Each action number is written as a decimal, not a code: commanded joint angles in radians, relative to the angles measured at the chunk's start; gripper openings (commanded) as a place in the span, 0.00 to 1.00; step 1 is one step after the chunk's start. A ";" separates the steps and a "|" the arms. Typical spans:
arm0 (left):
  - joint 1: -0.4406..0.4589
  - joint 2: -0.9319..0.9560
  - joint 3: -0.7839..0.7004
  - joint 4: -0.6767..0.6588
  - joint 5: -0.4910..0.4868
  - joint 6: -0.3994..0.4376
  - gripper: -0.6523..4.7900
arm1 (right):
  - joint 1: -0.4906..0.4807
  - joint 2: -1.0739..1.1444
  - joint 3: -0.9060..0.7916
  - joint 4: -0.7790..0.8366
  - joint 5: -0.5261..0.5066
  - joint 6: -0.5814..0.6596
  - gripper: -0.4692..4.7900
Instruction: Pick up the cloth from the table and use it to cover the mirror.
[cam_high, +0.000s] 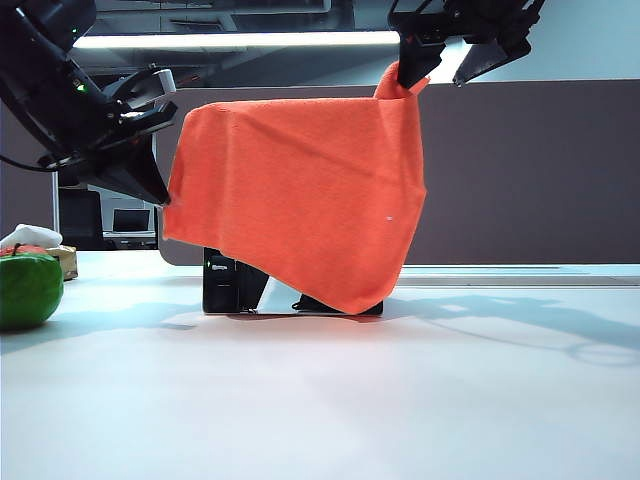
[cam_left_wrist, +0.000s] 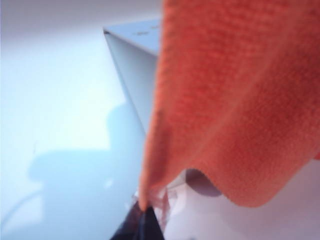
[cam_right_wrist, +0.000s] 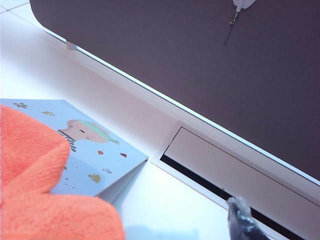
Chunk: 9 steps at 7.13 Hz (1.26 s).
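The cloth (cam_high: 300, 200) hangs draped over the mirror (cam_high: 240, 290), which stands on the table (cam_high: 330, 400) toward the far middle. It covers the top and most of the face, but its hem slants, leaving the mirror's lower left corner and dark base bare. One upper corner pokes up at the right, just under the right gripper (cam_high: 455, 50).

The main risk, as I judge it, is on the left: the left gripper (cam_high: 160, 195) pinches the cloth's left edge, and any pull outward or upward from there could drag the cloth off the top, or tip the light, upright mirror. Letting go unevenly could also let the cloth slide down on the heavier right side.

The left gripper's jaws are fully closed on the cloth's edge, seen in the left wrist view (cam_left_wrist: 147, 205). The right gripper's jaws stand wide and hold nothing; whether one finger brushes the raised corner I cannot tell.

A green apple (cam_high: 28, 288) sits well apart, at the far left.
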 joint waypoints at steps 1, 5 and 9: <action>0.000 -0.004 0.002 -0.048 0.008 0.001 0.11 | 0.001 -0.006 0.004 0.011 -0.001 0.001 0.93; 0.000 0.013 -0.018 -0.080 0.005 0.003 0.11 | 0.001 -0.008 0.004 0.000 -0.002 0.001 0.93; 0.000 0.013 -0.082 -0.053 0.005 -0.006 0.11 | 0.001 -0.008 0.004 -0.005 -0.002 0.001 0.93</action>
